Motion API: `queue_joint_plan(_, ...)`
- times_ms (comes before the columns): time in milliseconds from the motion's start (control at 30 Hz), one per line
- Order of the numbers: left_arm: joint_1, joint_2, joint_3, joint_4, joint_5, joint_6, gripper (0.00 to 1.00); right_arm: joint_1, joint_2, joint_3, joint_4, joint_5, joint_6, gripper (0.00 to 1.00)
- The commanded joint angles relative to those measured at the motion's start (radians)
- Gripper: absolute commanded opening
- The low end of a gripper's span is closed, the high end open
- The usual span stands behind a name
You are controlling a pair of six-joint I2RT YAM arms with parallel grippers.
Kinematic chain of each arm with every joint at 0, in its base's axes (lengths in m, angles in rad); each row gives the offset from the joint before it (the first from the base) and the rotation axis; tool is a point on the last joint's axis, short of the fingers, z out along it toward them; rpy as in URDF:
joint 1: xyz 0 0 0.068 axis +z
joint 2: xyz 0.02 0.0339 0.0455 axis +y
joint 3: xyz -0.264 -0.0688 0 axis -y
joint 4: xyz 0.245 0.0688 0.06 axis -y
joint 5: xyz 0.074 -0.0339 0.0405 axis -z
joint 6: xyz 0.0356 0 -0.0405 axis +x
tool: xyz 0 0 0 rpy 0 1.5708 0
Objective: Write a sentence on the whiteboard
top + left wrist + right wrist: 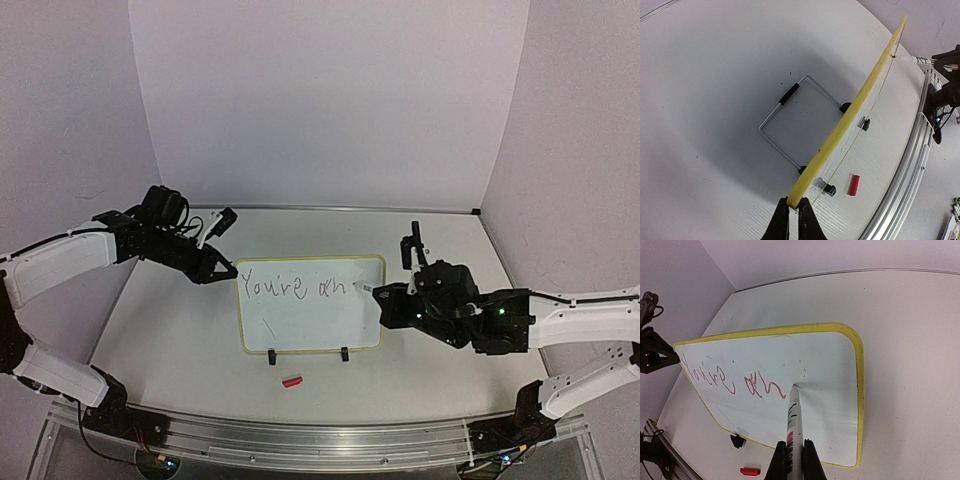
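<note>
Whiteboard [310,320], one, on two black feet [273,355], is pinched by the left gripper [794,207]; the right gripper [792,446] pinches one marker [794,412].

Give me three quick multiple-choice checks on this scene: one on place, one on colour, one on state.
1. Where is the red cap?
A. on the table, in front of the whiteboard
B. on top of the board
C. behind the board

2. The board's frame is:
A. blue
B. yellow
C. green

3. The left jaws are:
A. wide open
B. shut on the board's edge
C. shut on the cap

Answers:
1. A: it lies near the clip feet.
2. B: a yellow rim runs all round.
3. B: the left wrist view shows them pinching the yellow edge.
</note>
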State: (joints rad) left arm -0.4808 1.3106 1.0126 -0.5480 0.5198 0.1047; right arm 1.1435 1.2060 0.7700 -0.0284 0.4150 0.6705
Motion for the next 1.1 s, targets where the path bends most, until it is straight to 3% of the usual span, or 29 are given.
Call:
queue_joint_plan(0,-0.009,0.026,0.009,-0.049,-0.025,0.02,0.0,-0.008,0.023,0.031,0.002,0.035,-0.024,0.0)
queue_joint_plan(633,-0.009,0.026,0.01,-0.049,-0.026,0.02,0.0,-0.01,0.065,0.025,0.003,-0.055,-0.002,0.0)
queue_joint_plan(1067,-0.009,0.028,0.009,-0.049,-0.026,0.02,0.0,-0.01,0.031,0.058,-0.049,0.007,-0.033,0.0)
